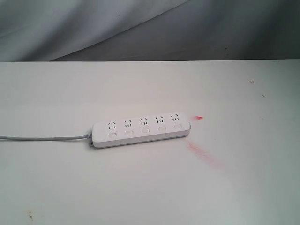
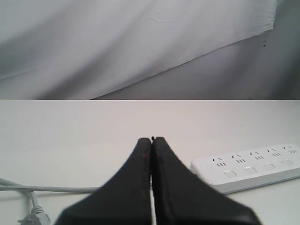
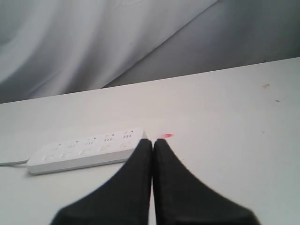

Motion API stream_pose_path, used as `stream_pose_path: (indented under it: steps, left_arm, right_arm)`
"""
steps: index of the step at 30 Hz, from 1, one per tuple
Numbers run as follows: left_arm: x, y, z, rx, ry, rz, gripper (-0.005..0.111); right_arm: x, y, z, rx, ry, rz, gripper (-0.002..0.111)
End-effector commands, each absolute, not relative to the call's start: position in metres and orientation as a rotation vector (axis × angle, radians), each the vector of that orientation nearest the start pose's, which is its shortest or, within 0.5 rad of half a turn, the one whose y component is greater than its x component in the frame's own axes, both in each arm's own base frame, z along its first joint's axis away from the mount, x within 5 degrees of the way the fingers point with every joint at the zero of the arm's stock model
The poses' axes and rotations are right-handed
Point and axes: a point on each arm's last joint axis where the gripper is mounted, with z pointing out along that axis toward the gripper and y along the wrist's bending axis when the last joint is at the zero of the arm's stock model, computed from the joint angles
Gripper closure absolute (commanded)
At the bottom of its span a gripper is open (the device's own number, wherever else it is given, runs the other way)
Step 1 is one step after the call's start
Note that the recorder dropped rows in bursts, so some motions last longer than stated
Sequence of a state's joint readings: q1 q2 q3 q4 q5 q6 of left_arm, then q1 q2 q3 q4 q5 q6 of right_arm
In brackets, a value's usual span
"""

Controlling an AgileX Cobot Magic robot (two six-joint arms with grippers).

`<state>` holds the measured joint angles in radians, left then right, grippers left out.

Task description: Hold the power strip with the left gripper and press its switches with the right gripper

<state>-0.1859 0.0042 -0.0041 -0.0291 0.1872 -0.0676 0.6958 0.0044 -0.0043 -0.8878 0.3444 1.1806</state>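
The white power strip (image 1: 140, 129) lies flat near the middle of the white table, its grey cord (image 1: 42, 138) running off to the left. Its switches (image 1: 145, 130) form a row below the socket groups. Neither arm shows in the exterior view. In the left wrist view my left gripper (image 2: 152, 139) is shut and empty, well short of the power strip (image 2: 251, 166). In the right wrist view my right gripper (image 3: 153, 141) is shut with nothing in it, its tips short of the end of the power strip (image 3: 86, 150) and apart from it.
A small red mark (image 1: 198, 118) lies just beyond the strip's right end, and a faint pink smear (image 1: 201, 152) runs in front of it. The cord loops toward a plug (image 2: 33, 216) near the left gripper. Grey cloth (image 1: 140, 28) hangs behind the table's far edge.
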Motion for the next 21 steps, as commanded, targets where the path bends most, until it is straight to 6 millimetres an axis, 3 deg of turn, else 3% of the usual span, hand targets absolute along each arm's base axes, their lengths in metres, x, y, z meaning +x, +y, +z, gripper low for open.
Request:
stream_pose_path:
  steps: [1, 11, 21]
  left_arm:
    - [0.055, -0.011, 0.196, 0.075, 1.671, -0.219, 0.107]
    - [0.055, -0.011, 0.196, 0.075, 1.671, -0.219, 0.107]
    - [0.055, -0.011, 0.196, 0.075, 1.671, -0.219, 0.107]
  right_arm:
    - [0.057, 0.009, 0.194, -0.026, 1.721, 0.451, 0.108]
    - [0.057, -0.006, 0.194, 0.195, 1.696, 0.259, 0.108]
    - [0.057, -0.006, 0.194, 0.202, 1.695, 0.253, 0.108]
